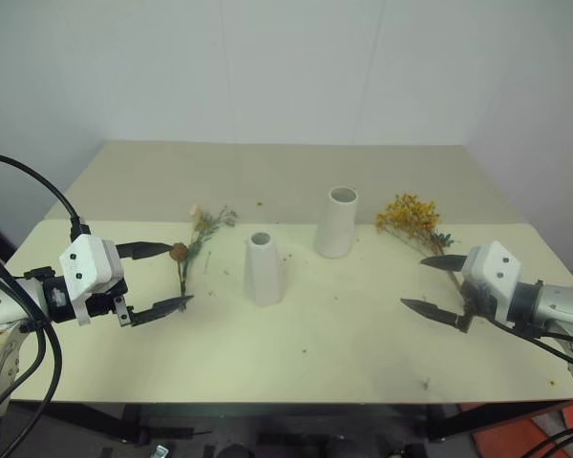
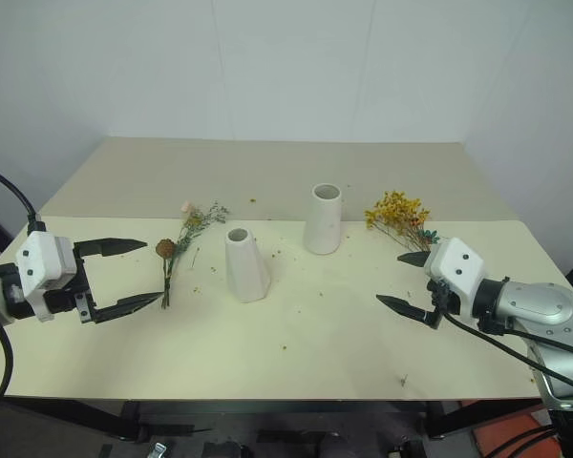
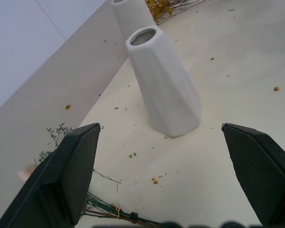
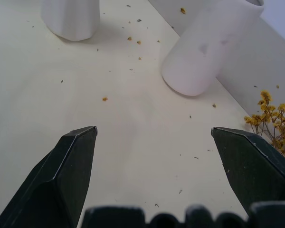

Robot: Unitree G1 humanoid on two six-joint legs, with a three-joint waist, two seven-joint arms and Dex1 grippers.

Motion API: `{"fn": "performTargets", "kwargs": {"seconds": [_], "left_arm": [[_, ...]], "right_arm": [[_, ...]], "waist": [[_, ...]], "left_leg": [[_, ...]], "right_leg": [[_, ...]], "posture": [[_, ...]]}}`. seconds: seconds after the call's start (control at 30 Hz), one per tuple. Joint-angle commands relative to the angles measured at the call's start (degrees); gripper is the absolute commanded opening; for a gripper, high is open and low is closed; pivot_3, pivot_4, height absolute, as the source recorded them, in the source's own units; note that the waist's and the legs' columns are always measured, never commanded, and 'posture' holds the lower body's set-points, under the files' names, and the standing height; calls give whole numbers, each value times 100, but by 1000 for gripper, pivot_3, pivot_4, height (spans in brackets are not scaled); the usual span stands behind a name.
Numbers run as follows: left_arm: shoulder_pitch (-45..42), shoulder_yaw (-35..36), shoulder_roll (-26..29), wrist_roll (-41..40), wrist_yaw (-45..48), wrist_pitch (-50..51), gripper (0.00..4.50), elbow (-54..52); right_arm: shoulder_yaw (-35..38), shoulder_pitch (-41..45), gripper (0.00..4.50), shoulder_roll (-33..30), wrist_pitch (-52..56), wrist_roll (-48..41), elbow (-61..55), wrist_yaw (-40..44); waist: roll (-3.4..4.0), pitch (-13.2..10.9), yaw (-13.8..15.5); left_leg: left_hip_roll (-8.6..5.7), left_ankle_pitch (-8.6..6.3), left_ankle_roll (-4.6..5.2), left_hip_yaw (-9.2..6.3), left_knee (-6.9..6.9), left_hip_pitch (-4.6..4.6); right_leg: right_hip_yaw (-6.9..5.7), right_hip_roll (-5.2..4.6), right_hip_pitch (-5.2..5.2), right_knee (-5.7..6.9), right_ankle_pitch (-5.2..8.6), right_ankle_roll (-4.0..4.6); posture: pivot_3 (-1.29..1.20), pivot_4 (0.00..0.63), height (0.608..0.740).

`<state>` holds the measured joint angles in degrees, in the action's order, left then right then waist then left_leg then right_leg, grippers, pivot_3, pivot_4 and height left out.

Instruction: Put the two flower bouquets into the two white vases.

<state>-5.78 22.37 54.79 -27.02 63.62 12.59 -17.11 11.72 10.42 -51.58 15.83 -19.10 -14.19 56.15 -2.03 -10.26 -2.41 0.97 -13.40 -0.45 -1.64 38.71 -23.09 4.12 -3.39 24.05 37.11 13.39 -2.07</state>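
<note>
Two bouquets lie flat on the table, neither in a vase yet. Grey-green sprig bunch w/ peach bud is on the robot's left, stems toward the near edge; yellow-orange bunch on the right, just beyond the right gripper. Short cone vase stands mid-table, taller tube vase behind and to its right, near but apart. Left gripper hangs spread wide above the table, clear of the sprig stems, nothing grasped; right gripper also spread, empty.

Risks, as I judge: thin stems lie flush on the surface, so fingers could scrape the table or pinch only a few strands & the bunch splays. Cone's narrow mouth could catch the stems, & a nudge could tip either vase. Dried bits shed easily; crumbs already litter the table. Nothing blocks either reach
</note>
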Motion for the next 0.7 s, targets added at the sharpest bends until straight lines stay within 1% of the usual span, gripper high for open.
{"fn": "performTargets", "kwargs": {"seconds": [0.03, 0.37, 0.4, 0.57, 0.7], "left_arm": [[-21, 76, 87, 18, -28, -56, 4490, -95], [-112, 34, 74, 15, -16, -110, 4490, -36], [-195, 32, 42, -39, -35, -119, 4490, -39], [-800, -228, -189, -234, -108, -146, 4490, -104], [-1734, -894, -689, -289, -224, -152, 4490, -64]], "right_arm": [[49, 85, 4500, -20, -122, 13, -106, -26], [72, 64, 4500, -18, -75, 38, -129, -74], [86, 100, 4500, -18, 78, 30, -111, -158], [-12, 576, 4500, 9, 829, 418, 354, -941], [-248, 1416, 4500, 218, 1716, 742, 1002, -1699]], "waist": [[0, 0, 0], [0, 0, 0], [0, 0, 0], [0, 0, 6], [-1, 0, 15]], "left_leg": [[0, 0, 0, 0, 0, 0], [0, 0, 0, 0, 0, 0], [0, 0, 0, 0, 0, 0], [-2, 0, 0, 0, 4, 0], [-3, 1, -1, 0, 5, -1]], "right_leg": [[0, 0, 0, 0, 0, 0], [0, 0, 0, 0, 0, 0], [0, 0, 0, 0, 0, 0], [0, -1, -2, 0, -1, -1], [0, 0, -2, 1, -3, 0]], "posture": [[0, 150, 740], [0, 150, 740], [0, 150, 740], [0, 150, 740], [0, 150, 740]]}}
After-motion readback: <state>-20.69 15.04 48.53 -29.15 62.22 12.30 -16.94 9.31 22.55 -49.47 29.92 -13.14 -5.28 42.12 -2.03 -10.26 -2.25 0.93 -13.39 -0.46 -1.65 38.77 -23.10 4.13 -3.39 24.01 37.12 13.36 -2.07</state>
